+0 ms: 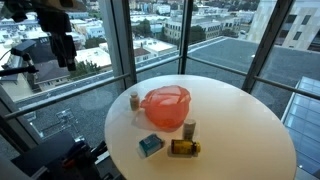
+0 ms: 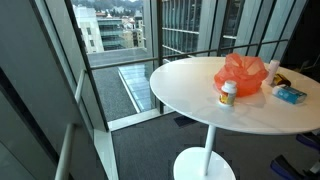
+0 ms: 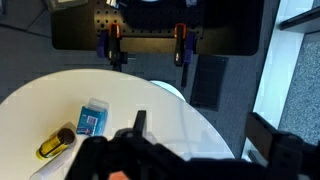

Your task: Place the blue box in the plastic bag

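The plastic bag [image 1: 166, 107] is a thin, translucent orange-red film, crinkled, with glossy highlights on its folds. The round table [image 1: 250, 120] beneath the bag has a smooth white top with a soft satin sheen. Just beside the bag, the blue box [image 1: 150, 146] looks like matt printed card. Also near the bag, the lying bottle [image 1: 184, 148] is glossy amber plastic. Behind the bag, clear window glass [image 1: 155, 30] sits in dark, matt metal frames [image 1: 130, 40].
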